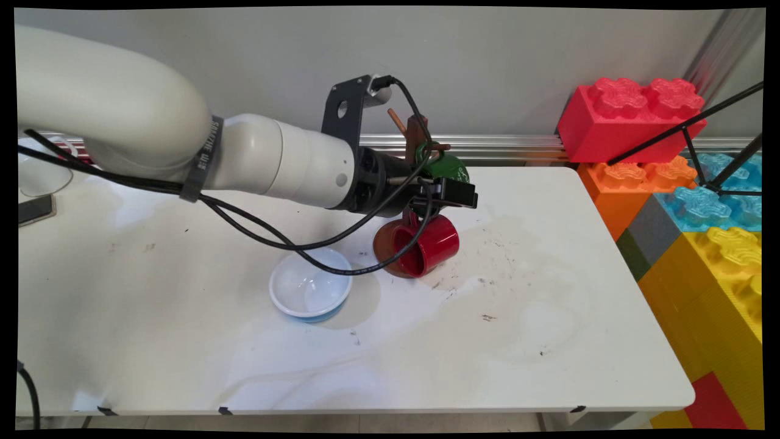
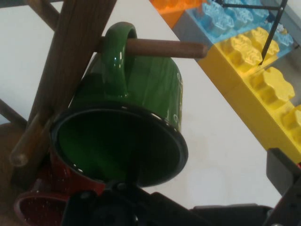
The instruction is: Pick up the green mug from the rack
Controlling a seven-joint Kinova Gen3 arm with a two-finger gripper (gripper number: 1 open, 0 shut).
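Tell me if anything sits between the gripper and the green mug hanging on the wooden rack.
Nothing visible does. In the hand view the green mug hangs by its handle on a peg of the wooden rack, its open mouth just ahead of the gripper. A red mug hangs lower, below that line.

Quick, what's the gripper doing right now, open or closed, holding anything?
Gripper: open; it is at the green mug hanging on the wooden mug rack.

Two mugs, green (image 2: pixel 136 94) and red (image 1: pixel 426 244), one bowl (image 1: pixel 311 292), one wooden rack (image 2: pixel 70 52)
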